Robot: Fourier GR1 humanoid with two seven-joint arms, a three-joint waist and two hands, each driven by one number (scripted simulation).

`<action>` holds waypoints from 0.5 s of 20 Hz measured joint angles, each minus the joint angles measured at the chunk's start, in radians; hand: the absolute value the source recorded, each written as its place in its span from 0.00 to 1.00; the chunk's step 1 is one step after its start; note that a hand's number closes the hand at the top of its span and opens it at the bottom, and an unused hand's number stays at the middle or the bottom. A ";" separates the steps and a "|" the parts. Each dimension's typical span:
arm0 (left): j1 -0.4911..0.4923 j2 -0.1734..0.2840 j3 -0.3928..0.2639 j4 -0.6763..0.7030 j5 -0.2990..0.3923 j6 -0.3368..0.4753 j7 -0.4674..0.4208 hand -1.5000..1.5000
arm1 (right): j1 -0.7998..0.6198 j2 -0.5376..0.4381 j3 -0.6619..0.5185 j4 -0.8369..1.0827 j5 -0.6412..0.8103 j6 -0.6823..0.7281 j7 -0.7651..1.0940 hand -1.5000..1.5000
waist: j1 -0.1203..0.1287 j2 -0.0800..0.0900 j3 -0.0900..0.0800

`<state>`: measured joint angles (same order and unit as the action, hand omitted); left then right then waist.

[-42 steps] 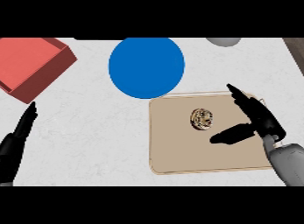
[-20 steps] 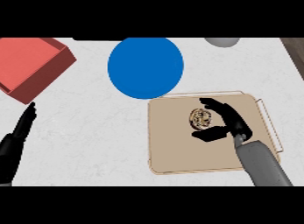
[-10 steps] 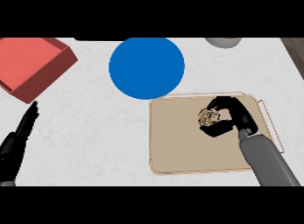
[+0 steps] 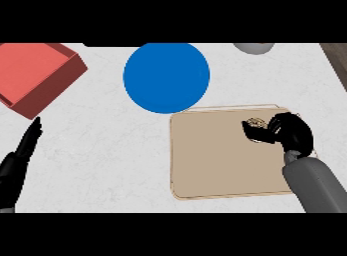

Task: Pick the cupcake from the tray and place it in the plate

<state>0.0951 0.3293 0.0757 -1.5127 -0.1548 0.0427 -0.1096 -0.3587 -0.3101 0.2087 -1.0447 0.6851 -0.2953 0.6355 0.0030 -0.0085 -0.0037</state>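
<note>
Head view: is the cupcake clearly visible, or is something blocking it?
Head view: the cupcake is mostly hidden by the right hand, whose dark fingers curl round it on the tray; only its top left part shows, with no glare.

round plain blue plate (image 4: 165, 76) | flat tan rectangular tray (image 4: 213, 160) | open red box (image 4: 30, 75) | white speckled counter (image 4: 102, 155) | black hands, grey forearms

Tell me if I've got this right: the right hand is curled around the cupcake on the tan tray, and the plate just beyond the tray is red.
Not quite. In the head view the plate beyond the tray is blue, not red; the red thing is the box at the far left. The rest holds: the right hand is curled around the cupcake on the tan tray.
</note>
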 measured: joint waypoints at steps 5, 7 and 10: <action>0.003 -0.006 0.004 0.013 -0.008 -0.001 -0.012 0.50 | 0.010 -0.024 0.024 -0.100 0.162 -0.092 0.144 1.00 | -0.007 0.003 0.002; 0.004 -0.007 0.007 -0.001 -0.004 -0.004 -0.002 0.50 | 0.004 -0.027 0.043 -0.154 0.239 -0.109 0.205 1.00 | -0.008 0.003 0.002; 0.017 -0.008 0.012 -0.010 -0.004 -0.005 -0.005 0.50 | 0.020 -0.045 0.070 -0.268 0.345 -0.128 0.249 1.00 | -0.012 0.001 0.002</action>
<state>0.1121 0.3213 0.0880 -1.5231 -0.1586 0.0378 -0.1149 -0.3386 -0.3553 0.2792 -1.3123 1.0299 -0.4235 0.8841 -0.0088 -0.0072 -0.0015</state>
